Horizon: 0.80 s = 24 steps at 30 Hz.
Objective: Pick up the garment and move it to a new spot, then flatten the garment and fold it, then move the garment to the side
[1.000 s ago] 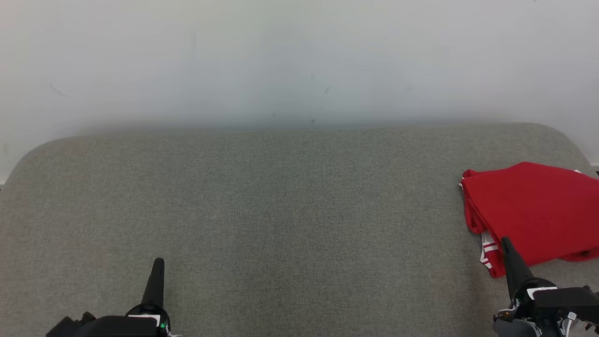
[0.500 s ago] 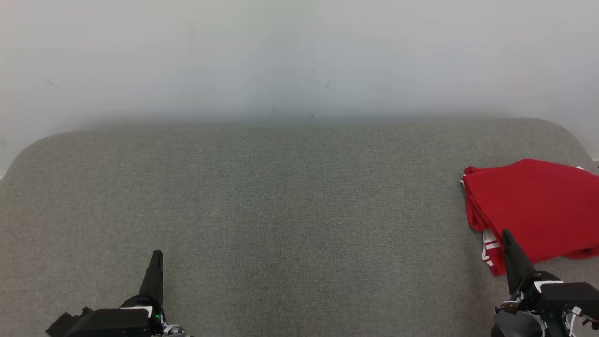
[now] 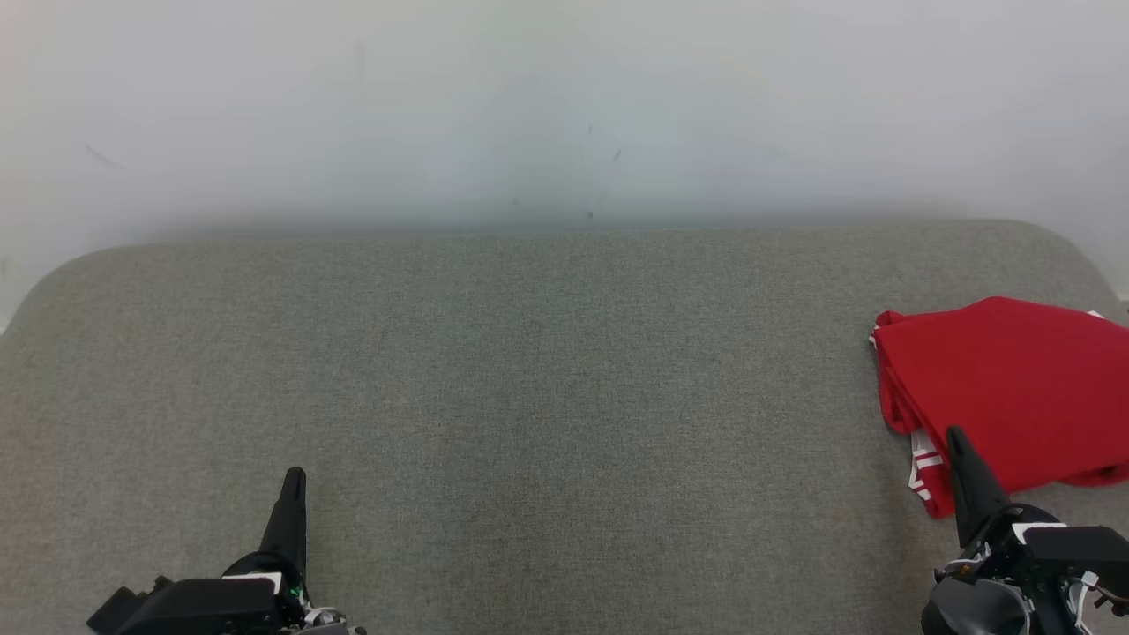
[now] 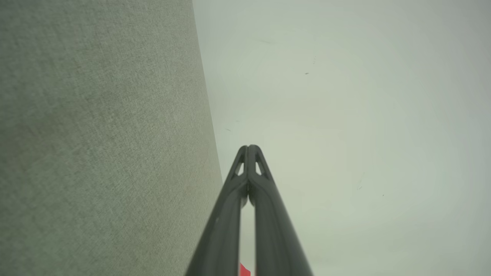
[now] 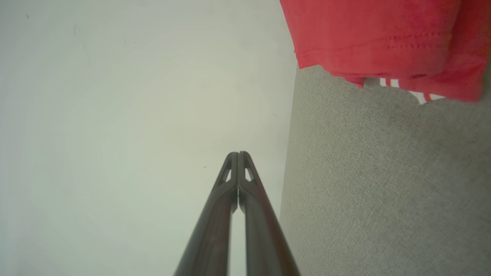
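The garment (image 3: 1005, 388) is red with white striped trim and lies folded at the right edge of the grey fabric surface (image 3: 547, 379). It also shows at the top right of the right wrist view as the garment (image 5: 383, 38). My right gripper (image 3: 954, 437) is shut and empty, its tip in front of the garment's near left corner. My left gripper (image 3: 295, 478) is shut and empty at the lower left, far from the cloth. Both wrist views show the fingertips pressed together: left gripper (image 4: 248, 147), right gripper (image 5: 238, 153).
A pale wall (image 3: 564, 106) rises behind the grey surface, whose far corners are rounded. The surface stretches wide between my two arms.
The whole head picture has shifted slightly upward, so the camera moved. Both grippers stay shut and the garment lies where it was.
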Motion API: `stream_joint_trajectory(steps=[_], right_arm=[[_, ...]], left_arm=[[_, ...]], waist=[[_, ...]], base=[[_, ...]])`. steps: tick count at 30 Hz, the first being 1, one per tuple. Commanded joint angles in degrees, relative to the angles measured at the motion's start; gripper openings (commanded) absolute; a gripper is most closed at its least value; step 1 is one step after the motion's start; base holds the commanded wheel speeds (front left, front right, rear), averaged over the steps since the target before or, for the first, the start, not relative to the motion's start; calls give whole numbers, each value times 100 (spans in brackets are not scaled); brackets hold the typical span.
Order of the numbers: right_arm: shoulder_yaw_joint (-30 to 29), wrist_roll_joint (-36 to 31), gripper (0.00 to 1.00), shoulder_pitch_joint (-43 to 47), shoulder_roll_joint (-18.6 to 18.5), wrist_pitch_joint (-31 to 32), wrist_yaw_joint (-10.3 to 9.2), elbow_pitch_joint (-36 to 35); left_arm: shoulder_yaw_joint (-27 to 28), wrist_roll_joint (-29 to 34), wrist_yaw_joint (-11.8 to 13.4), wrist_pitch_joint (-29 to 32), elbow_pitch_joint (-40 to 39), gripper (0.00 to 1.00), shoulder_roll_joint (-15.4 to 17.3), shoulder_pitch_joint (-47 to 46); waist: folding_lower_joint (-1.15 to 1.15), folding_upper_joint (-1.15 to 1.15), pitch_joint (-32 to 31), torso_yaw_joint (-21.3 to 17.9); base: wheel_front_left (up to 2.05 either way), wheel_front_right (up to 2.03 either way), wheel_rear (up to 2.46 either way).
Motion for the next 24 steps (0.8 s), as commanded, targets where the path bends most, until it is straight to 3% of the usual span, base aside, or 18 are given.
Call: stream_joint_trajectory(steps=[1,24], right_arm=[[-15,-27,0,-29,19,19,8,5],[-73,-81,0,-40,56,58,8,8]], left_arm=[[17,-27,-21,20,10,0,-10,-63],[36,2,-21,34,10,0,-25,-62]], waist=[[0,0,0,0],[0,0,0,0]], base=[[0,0,0],[0,0,0]])
